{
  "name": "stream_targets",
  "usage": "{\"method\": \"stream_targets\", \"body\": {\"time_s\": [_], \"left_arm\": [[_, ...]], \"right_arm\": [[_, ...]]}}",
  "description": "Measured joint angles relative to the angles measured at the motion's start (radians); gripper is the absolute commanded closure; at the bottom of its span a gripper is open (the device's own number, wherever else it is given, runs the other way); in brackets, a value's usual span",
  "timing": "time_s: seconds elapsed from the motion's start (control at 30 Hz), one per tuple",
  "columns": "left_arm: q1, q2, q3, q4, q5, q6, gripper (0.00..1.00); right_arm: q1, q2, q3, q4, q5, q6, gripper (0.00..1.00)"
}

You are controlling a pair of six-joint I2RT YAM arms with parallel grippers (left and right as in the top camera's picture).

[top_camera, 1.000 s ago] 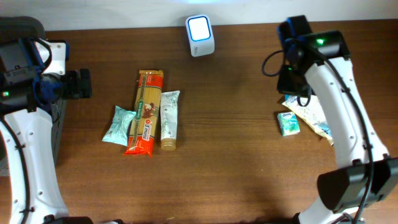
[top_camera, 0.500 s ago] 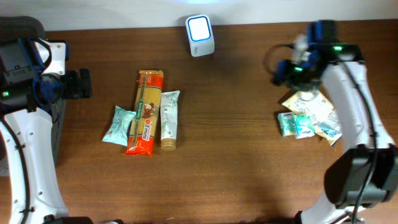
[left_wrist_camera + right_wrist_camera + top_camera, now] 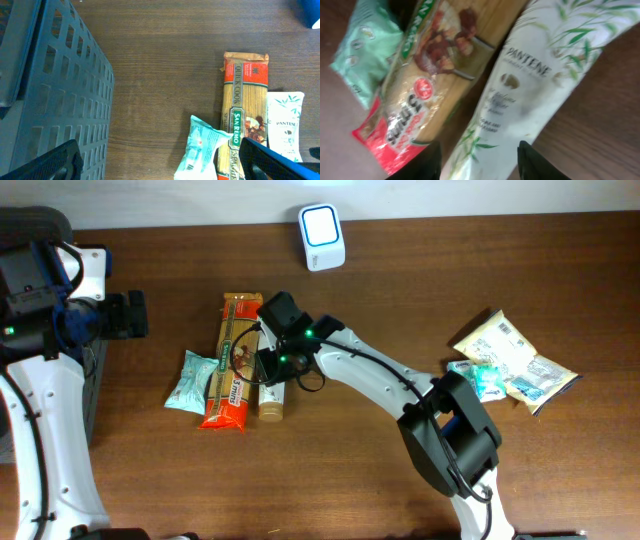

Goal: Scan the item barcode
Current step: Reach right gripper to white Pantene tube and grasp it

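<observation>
Swung across the table [image 3: 150,470] from its right side, the right gripper [image 3: 479,161] is now shown over the left-hand group of goods, whereas it was seen a second earlier above the pile at the right. Its fingers [image 3: 534,161] are held apart, with the white shampoo tube [image 3: 535,80] lying below the gap; no grip on the tube is seen, and contact cannot be judged because the wrist view is blurred. The tube is laid flat, just beside the pasta pack [image 3: 232,380], with a teal pouch [image 3: 190,380] on the far side of the pack. The left gripper [image 3: 157,150] is kept wide apart and empty at the left edge, near a dark crate [image 3: 50,100]. The scanner [image 3: 322,225] is placed at the far edge of the table, well apart from both groups. A beige packet [image 3: 500,345] and small teal packs [image 3: 480,380] are left at the right; these are judged to be finished with. The tube is taken to be the item in hand: it has not yet been lifted, so pick-up, presentation of its barcode to the scanner and setting aside are all judged to remain, as they are for the pack and pouch.
</observation>
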State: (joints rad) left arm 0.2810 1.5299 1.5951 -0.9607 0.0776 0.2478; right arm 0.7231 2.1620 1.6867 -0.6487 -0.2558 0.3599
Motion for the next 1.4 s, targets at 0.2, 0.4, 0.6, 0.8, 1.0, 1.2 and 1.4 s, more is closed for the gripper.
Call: {"method": "stream_targets", "body": {"time_s": [0.2, 0.4, 0.6, 0.8, 1.0, 1.2, 1.4], "left_arm": [[0.000, 0.000, 0.000, 0.000, 0.000, 0.000, 0.01], [0.000, 0.000, 0.000, 0.000, 0.000, 0.000, 0.01], [0.000, 0.000, 0.000, 0.000, 0.000, 0.000, 0.01], [0.000, 0.000, 0.000, 0.000, 0.000, 0.000, 0.01], [0.000, 0.000, 0.000, 0.000, 0.000, 0.000, 0.01], [0.000, 0.000, 0.000, 0.000, 0.000, 0.000, 0.01], [0.000, 0.000, 0.000, 0.000, 0.000, 0.000, 0.01]], "right_arm": [[0.011, 0.058, 0.019, -0.010, 0.063, 0.043, 0.96], [-0.139, 0.040, 0.041, -0.140, -0.355, -0.063, 0.96], [-0.147, 0.040, -0.110, 0.122, -0.848, -0.128, 0.96], [-0.203, 0.038, -0.135, -0.150, -0.507, -0.127, 0.83], [-0.172, 0.028, 0.138, -0.327, -0.137, -0.090, 0.11], [-0.161, 0.171, 0.132, -0.196, -0.313, 0.088, 0.23], [-0.137, 0.176, 0.104, -0.121, -0.367, 0.180, 0.42]]}}
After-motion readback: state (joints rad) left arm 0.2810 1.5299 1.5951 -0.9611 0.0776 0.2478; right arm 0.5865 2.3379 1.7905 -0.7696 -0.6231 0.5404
